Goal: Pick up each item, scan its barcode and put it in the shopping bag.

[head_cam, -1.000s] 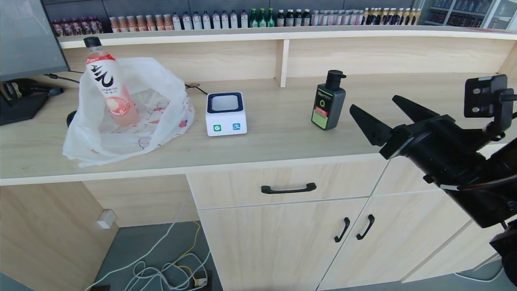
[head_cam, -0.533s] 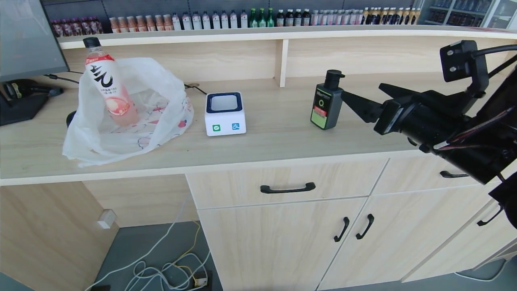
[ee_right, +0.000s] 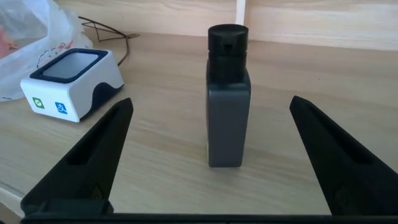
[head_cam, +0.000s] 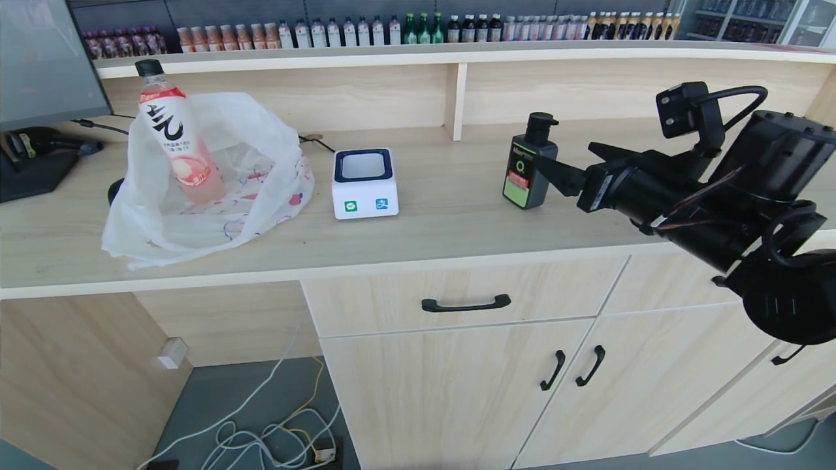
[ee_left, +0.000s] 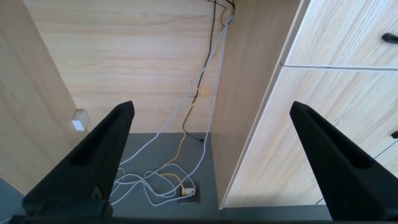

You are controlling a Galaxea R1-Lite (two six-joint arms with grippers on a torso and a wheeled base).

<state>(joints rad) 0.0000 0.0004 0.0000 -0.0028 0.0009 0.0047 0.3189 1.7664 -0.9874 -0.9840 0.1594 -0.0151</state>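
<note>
Pump bottle (head_cam: 530, 166) stands upright on the counter (head_cam: 444, 228), well apart from the scanner (head_cam: 364, 183) and the shopping bag (head_cam: 261, 189), which already holds a drink bottle (head_cam: 176, 143). Right gripper (head_cam: 563, 153) is level with the pump bottle, jaws spread wide, nothing held. Step judged: approach for pickup of the second item. Next: advance until the bottle's body sits between the fingers, close squarely, then lift toward the scanner.
</note>
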